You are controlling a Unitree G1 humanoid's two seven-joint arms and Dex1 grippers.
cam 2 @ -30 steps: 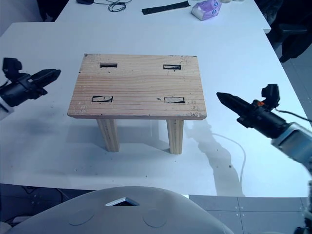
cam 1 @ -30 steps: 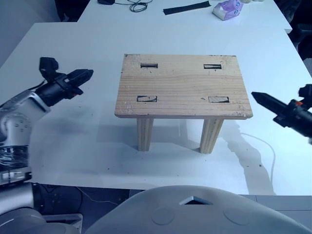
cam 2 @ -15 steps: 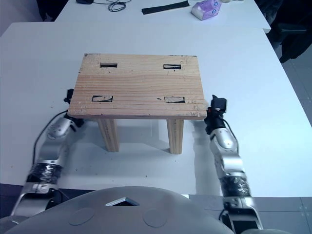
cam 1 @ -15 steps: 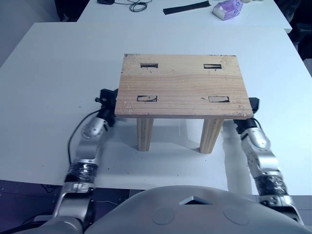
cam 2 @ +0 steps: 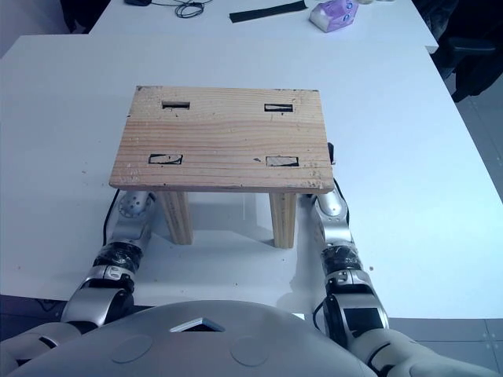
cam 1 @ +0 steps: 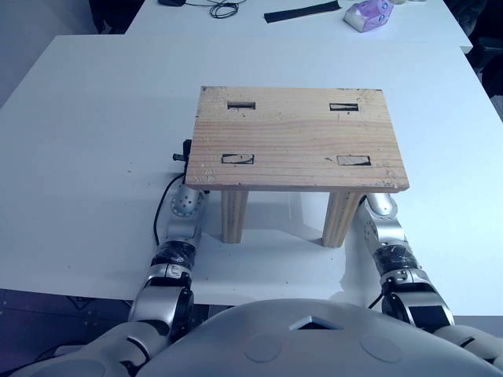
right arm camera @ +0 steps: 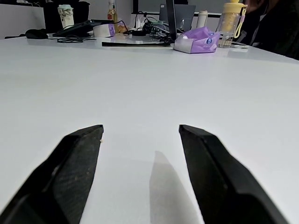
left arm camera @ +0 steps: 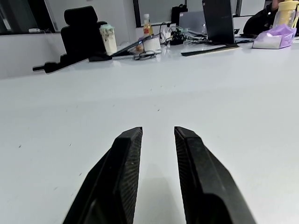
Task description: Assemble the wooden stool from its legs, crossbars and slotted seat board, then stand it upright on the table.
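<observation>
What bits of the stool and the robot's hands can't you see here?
The back legs and crossbars: eye views, hidden under the seat board.
The left gripper and right gripper: eye views, the seat board covers their fingers.
Whether wood fills the slots: eye views, too small to tell.

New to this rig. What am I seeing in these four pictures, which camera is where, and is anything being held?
This is a humanoid robot whose arms each end in a two-finger gripper. The two wide pictures come from cameras in its head, looking down at a white table, where an assembled wooden stool stands upright. Its left arm and right arm lie low, one at each side of the stool. The two low pictures come from wrist cameras: one looks past the left gripper, the other past the right gripper. Both are open above bare tabletop and hold nothing.
</observation>
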